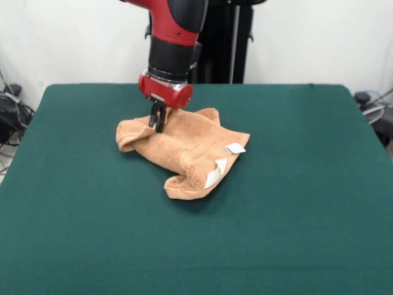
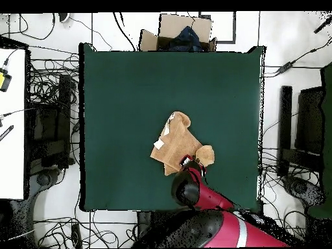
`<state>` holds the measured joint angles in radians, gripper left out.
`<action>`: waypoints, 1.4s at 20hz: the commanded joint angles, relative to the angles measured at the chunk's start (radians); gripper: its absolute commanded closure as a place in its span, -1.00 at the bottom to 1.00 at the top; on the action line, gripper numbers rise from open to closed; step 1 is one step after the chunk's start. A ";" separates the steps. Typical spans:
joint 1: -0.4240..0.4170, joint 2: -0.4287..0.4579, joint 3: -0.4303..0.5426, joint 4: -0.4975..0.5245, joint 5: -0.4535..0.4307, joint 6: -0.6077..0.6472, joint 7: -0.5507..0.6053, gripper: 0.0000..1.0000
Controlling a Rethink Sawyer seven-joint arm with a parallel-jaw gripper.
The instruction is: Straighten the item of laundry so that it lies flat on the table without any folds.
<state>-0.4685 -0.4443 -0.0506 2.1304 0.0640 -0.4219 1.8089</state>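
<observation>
Black two-finger gripper (image 1: 158,120) pinches a far-left fold of the crumpled light orange-tan terry-cloth towel (image 1: 184,150), mid-way across the dark green felt table (image 1: 295,215). Towel looks soft, light, limp; corners near the white tags (image 1: 226,157) seem the better hold.

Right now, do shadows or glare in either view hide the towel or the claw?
Front view: even light, no glare; the towel throws only a soft shadow along its near edge on the table, and the claw reads dark against the cloth. Overhead view: the arm covers the claw, the towel is evenly lit, and the white floor looks washed out.
</observation>
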 commanded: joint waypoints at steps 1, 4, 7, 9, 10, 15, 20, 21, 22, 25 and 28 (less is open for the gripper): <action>-0.030 0.024 0.101 -0.107 -0.038 0.004 0.184 1.00; -0.018 -0.005 0.086 -0.110 -0.026 0.057 0.153 1.00; 0.009 -0.029 0.062 -0.112 -0.001 0.099 0.131 1.00; 0.031 -0.041 0.043 -0.117 0.017 0.122 0.118 1.00; 0.044 -0.047 0.032 -0.120 0.027 0.132 0.111 1.00; 0.116 -0.076 -0.040 -0.166 0.056 0.205 0.061 1.00; 0.181 -0.087 -0.113 -0.216 0.049 0.274 0.042 1.00; 0.188 -0.087 -0.122 -0.223 0.046 0.286 0.048 1.00; 0.198 -0.086 -0.134 -0.239 0.043 0.303 0.046 1.00; 0.221 -0.087 -0.161 -0.273 0.036 0.361 0.050 1.00; 0.242 -0.094 -0.185 -0.282 0.027 0.401 0.065 1.00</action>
<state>-0.2725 -0.5278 -0.1856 1.9766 0.0529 -0.1598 1.8089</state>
